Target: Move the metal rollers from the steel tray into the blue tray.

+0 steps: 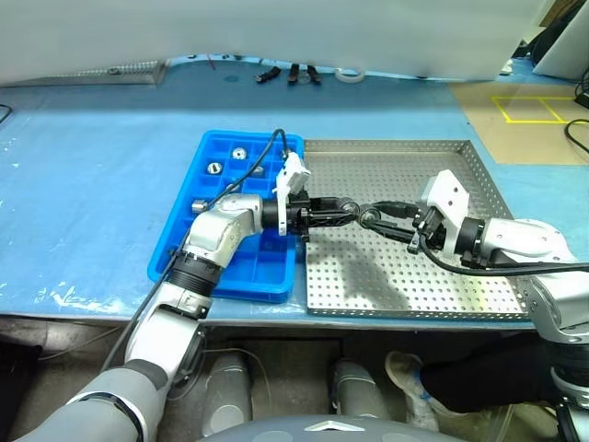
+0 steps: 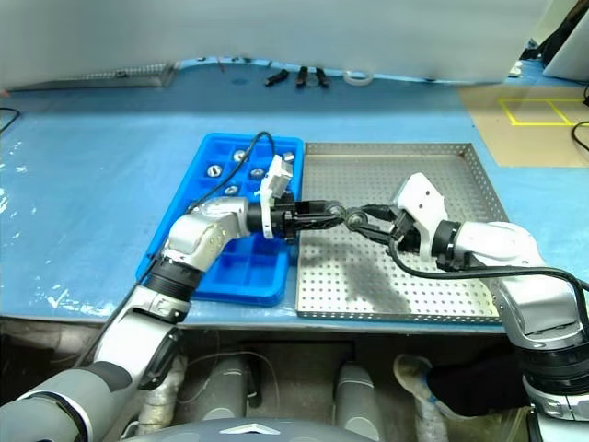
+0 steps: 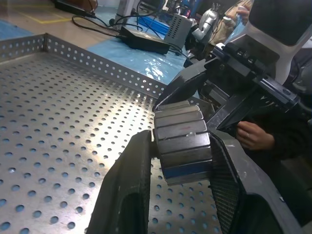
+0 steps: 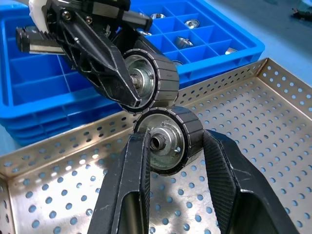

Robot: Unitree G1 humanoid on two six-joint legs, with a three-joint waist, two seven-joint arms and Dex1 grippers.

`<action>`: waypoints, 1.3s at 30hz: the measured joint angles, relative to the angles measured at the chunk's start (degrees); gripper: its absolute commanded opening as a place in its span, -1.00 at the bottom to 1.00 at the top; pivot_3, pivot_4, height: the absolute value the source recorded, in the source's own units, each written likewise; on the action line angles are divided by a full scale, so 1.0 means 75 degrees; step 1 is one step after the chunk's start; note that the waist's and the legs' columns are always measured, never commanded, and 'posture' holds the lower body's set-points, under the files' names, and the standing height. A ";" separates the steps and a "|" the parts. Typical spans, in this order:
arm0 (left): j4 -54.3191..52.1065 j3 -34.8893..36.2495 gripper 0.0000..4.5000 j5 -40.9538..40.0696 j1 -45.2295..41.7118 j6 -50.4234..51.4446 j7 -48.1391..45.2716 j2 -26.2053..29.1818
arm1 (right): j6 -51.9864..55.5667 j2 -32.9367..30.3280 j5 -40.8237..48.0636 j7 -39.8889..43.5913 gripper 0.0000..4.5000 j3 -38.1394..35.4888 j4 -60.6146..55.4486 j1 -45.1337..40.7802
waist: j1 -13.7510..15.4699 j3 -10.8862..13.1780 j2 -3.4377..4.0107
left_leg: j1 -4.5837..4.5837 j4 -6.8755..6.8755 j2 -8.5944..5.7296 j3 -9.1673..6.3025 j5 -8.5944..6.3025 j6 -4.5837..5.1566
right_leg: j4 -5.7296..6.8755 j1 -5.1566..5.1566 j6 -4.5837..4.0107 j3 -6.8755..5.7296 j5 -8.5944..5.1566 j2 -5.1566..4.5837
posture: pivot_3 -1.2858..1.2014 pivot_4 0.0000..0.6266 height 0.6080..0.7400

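Two rollers [image 4: 168,139], one clamped in each pincer, L [image 4: 139,80] & R [image 4: 173,161], touching above steel tray [image 4: 273,112].

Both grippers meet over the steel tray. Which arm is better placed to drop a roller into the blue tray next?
Left. The left gripper grips a roller beside the blue tray on the robot's left; the right gripper, holding another roller, would likely have to cross the left arm.
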 measured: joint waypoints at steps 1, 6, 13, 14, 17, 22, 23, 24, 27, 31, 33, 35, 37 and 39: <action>-0.0030 -0.0116 -0.43 0.0243 0.0003 -0.0489 0.0000 0.0057 | 0.0112 0.0073 0.0135 -0.0019 -0.46 -0.0065 0.0066 0.0004 | 0.0002 0.0000 0.0000 | -0.0002 0.0002 0.0000 -0.0001 0.0000 0.0001 | 0.0000 0.0000 0.0000 -0.0002 0.0000 0.0000 | -0.13 -0.52 1.00; 0.0147 -0.0052 -0.43 0.1248 0.0020 -0.2512 0.0260 0.0789 | 0.0859 0.0251 0.0879 -0.0090 -0.46 -0.0535 0.0495 0.0381 | 0.0000 0.0000 0.0000 | -0.0005 0.0007 0.0004 -0.0008 0.0001 -0.0001 | 0.0005 -0.0001 0.0000 -0.0007 0.0001 0.0001 | -0.12 -0.52 1.00; 0.0106 0.0288 -0.43 0.1257 0.0099 -0.2967 0.0213 0.1206 | 0.0766 0.0092 0.0626 -0.0035 -0.46 -0.0509 0.0868 0.0931 | 0.0042 -0.0001 0.0001 | -0.0012 0.0025 -0.0001 -0.0007 -0.0001 0.0002 | 0.0012 -0.0002 0.0000 -0.0006 0.0001 -0.0002 | -0.11 -0.52 1.00; 0.0065 0.0296 -0.43 0.1215 0.0130 -0.2868 0.0181 0.1239 | 0.0654 0.0048 0.0522 0.0002 -0.46 -0.0464 0.0907 0.0998 | 0.0042 -0.0001 0.0001 | -0.0014 0.0029 0.0001 -0.0007 -0.0002 0.0002 | 0.0014 -0.0002 0.0000 -0.0008 0.0001 -0.0002 | -0.11 -0.52 1.00; -0.0294 0.0426 -0.43 0.0930 0.0309 -0.2329 0.0151 0.1337 | 0.0122 -0.0042 0.0007 0.0031 -0.46 -0.0212 0.1215 0.1174 | 0.0031 -0.0001 0.0001 | -0.0012 0.0032 0.0004 -0.0007 -0.0001 0.0001 | 0.0017 -0.0002 -0.0001 -0.0007 0.0001 -0.0002 | -0.10 -0.52 1.00; -0.1003 0.0658 -0.43 0.0238 0.0509 -0.0995 0.0312 0.1360 | -0.1047 -0.0113 -0.1070 0.0018 -0.46 0.0310 0.1842 0.1355 | 0.0027 -0.0001 0.0001 | -0.0014 0.0033 0.0001 -0.0007 -0.0001 0.0001 | 0.0018 -0.0005 -0.0001 -0.0005 0.0001 -0.0002 | -0.10 -0.52 1.00; -0.1206 0.0769 -0.43 0.0008 0.0558 -0.0543 0.0381 0.1388 | -0.1371 -0.0118 -0.1276 -0.0022 -0.46 0.0380 0.1950 0.1348 | 0.0023 -0.0001 0.0000 | -0.0011 0.0035 0.0004 -0.0006 -0.0001 0.0001 | 0.0019 -0.0001 -0.0001 -0.0005 0.0001 -0.0002 | -0.10 -0.52 1.00; -0.1305 0.0811 -0.43 -0.0106 0.0587 -0.0320 0.0416 0.1409 | -0.1513 -0.0118 -0.1369 -0.0043 -0.46 0.0389 0.2015 0.1339 | 0.0020 -0.0001 0.0000 | -0.0010 0.0035 0.0004 -0.0007 -0.0001 0.0001 | 0.0019 -0.0001 -0.0001 -0.0005 0.0001 -0.0002 | -0.10 -0.52 1.00; -0.1772 0.0996 -0.43 -0.0648 0.0860 0.0712 0.0501 0.1596 | -0.1797 -0.0021 -0.1529 -0.0179 -0.04 0.0396 0.2261 0.1267 | 0.0000 -0.0001 0.0000 | 0.0001 0.0036 0.0005 -0.0007 -0.0001 0.0000 | 0.0023 0.0006 -0.0002 -0.0003 0.0002 -0.0001 | -0.09 -0.52 1.00; -0.2102 0.1223 -0.43 -0.1171 0.1325 0.1767 0.0545 0.1992 | -0.1701 0.0050 -0.1496 -0.0164 0.39 0.0335 0.2346 0.1218 | -0.0010 -0.0001 0.0000 | 0.0008 0.0036 0.0006 -0.0006 -0.0001 -0.0001 | 0.0026 0.0009 -0.0002 -0.0001 0.0002 0.0001 | -0.08 -0.52 1.00; -0.2162 0.1307 -0.43 -0.1302 0.1459 0.2053 0.0566 0.2159 | -0.1544 0.0046 -0.1423 -0.0053 0.39 0.0336 0.2309 0.1191 | -0.0006 -0.0001 0.0001 | 0.0009 0.0035 0.0007 -0.0007 -0.0001 -0.0001 | 0.0026 0.0009 -0.0002 -0.0001 0.0002 0.0002 | -0.07 -0.52 1.00; -0.2169 0.1352 -0.43 -0.1305 0.1566 0.2099 0.0592 0.2288 | -0.1461 0.0045 -0.1405 0.0021 0.39 0.0336 0.2282 0.1146 | 0.0002 -0.0001 0.0001 | 0.0008 0.0033 0.0005 -0.0007 -0.0001 -0.0001 | 0.0024 0.0009 -0.0002 -0.0001 0.0001 0.0002 | -0.06 -0.52 1.00; -0.2142 0.1379 -0.43 -0.1298 0.1637 0.2104 0.0666 0.2328 | -0.1403 0.0042 -0.1408 0.0062 0.39 0.0337 0.2279 0.1085 | 0.0006 -0.0001 0.0001 | 0.0006 0.0034 0.0003 -0.0007 -0.0001 -0.0001 | 0.0023 0.0009 -0.0002 -0.0001 0.0002 0.0002 | -0.06 -0.52 1.00; -0.2104 0.1439 -0.43 -0.1297 0.1684 0.2106 0.0727 0.2336 | -0.1404 0.0040 -0.1416 0.0108 0.39 0.0338 0.2279 0.0956 | 0.0012 -0.0001 0.0001 | 0.0004 0.0034 0.0002 -0.0007 -0.0001 -0.0001 | 0.0023 0.0008 -0.0002 -0.0002 0.0002 0.0002 | -0.06 -0.52 1.00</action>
